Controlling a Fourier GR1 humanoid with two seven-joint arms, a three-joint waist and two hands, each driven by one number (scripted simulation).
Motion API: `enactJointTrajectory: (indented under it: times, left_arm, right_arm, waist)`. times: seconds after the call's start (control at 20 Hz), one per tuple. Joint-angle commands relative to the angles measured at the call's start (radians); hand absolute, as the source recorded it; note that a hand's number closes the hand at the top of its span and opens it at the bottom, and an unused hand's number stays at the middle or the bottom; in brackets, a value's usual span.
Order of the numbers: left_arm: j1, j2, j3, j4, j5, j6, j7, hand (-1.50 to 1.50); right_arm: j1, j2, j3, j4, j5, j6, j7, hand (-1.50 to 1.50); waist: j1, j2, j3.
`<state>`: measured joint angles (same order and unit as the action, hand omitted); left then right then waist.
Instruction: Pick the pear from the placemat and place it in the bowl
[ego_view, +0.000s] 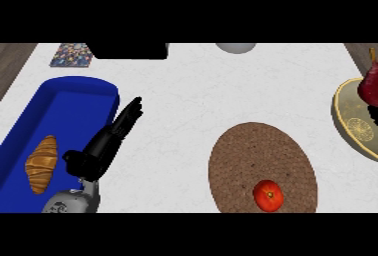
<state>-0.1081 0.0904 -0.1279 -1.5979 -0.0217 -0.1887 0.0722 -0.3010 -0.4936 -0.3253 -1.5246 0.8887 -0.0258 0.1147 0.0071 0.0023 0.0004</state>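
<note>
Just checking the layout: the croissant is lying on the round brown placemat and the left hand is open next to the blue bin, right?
Not quite. The head view shows the croissant inside the blue bin; the round brown placemat holds a red fruit. The left hand is open beside the bin.

From my seat, the round plate (347, 107) at the counter's right edge is cut off by the frame, and so is the dark red thing (369, 85) held above it; I cannot tell what that is. The grey object (236, 47) at the far edge shows only its lower part. The blue tray (74, 85) runs out of view.
</note>
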Motion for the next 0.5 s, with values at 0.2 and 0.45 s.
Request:
enactJointTrajectory:
  times: [0.2, 0.45]
  left_arm:
    - [-0.045, 0.009, 0.033, -0.002, 0.015, -0.007, 0.036, 0.00]
    - [-0.046, -0.040, -0.017, 0.036, -0.026, 0.021, 0.006, 0.00]
  right_arm:
    - [-0.092, -0.115, -0.023, 0.359, -0.014, 0.122, -0.078, 1.50]
    - [-0.203, -0.136, -0.069, 0.639, -0.106, 0.223, -0.156, -1.50]
  waist:
    - [0.005, 0.002, 0.000]
    - [0.019, 0.009, 0.001]
